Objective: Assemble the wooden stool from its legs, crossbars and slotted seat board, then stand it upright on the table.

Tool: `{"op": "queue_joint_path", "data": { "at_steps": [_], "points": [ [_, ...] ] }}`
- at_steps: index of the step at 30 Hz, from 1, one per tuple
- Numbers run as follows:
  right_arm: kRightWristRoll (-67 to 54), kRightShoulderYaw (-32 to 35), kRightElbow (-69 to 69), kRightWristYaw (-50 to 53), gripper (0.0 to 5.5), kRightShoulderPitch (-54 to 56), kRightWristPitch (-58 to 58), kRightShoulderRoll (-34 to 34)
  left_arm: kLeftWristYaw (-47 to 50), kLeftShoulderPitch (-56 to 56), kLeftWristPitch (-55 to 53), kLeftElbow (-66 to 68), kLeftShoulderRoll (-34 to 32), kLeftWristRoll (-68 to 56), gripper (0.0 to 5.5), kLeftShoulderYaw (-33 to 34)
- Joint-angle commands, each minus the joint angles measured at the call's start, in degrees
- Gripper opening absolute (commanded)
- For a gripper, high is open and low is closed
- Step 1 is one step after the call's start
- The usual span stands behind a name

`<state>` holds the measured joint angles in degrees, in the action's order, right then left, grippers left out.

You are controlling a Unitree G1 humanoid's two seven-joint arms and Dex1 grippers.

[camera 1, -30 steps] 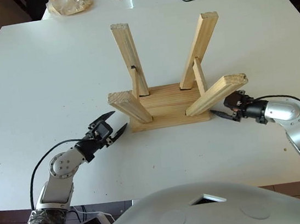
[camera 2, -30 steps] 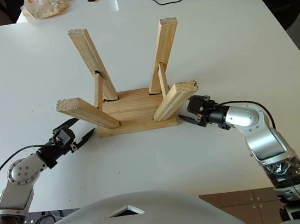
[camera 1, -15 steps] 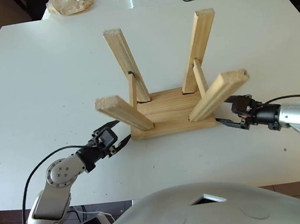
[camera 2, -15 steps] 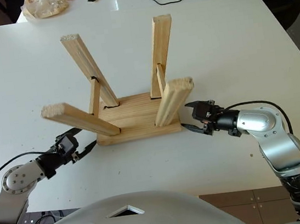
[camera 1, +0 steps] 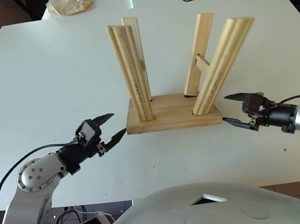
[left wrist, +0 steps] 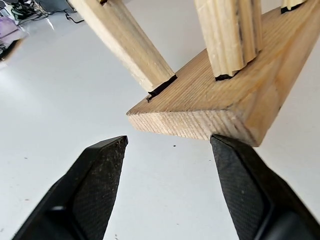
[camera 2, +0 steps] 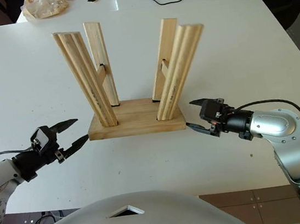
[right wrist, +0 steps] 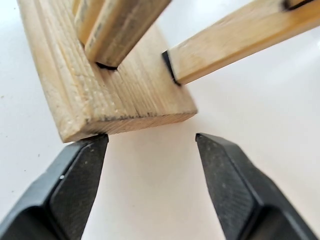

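The assembled wooden stool (camera 2: 174,75) is now held upside down and tilted over the white worktop (camera 1: 40,76), its seat board's near edge raised and its four legs (camera 1: 131,70) pointing up. A second ago the board lay about flat, with the near legs leaning out towards the robot. It has since been tipped up. A crossbar (camera 1: 203,61) shows between the two legs at the board's right end.

The left gripper (camera 1: 117,123) has one fingertip against the board's left end and the right gripper (camera 1: 226,108) has one against its right end. Both have their jaws spread wide and hold the board up between them. From the left wrist, the board's corner sits against one of the dark fingers (left wrist: 100,180), with bare worktop between them.

The joinery looks finished. What seems left is turning the stool over onto its feet, which probably calls for a firm hold at both ends of the board.
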<state>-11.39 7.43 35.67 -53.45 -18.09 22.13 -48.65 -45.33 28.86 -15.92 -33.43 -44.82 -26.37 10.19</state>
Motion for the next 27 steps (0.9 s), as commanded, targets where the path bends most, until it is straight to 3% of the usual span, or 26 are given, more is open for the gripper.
{"op": "queue_joint_path", "data": {
  "at_steps": [1,13,27],
  "points": [
    [-5.05,-0.99,3.30,-3.80,3.26,0.56,-1.17,-0.64,-3.59,-1.90,-1.93,-2.35,-0.51,-4.71,3.08,0.10],
    [-6.31,-0.12,5.34,-5.07,3.26,-0.05,-1.13,-1.92,-10.31,-2.37,-7.26,-3.73,-3.17,-12.38,3.08,7.48],
    [-11.67,3.34,6.46,-9.34,3.26,1.10,-0.52,-4.73,-15.02,-2.49,-9.93,-3.40,-3.91,-14.44,3.08,11.19]
  ]
}}
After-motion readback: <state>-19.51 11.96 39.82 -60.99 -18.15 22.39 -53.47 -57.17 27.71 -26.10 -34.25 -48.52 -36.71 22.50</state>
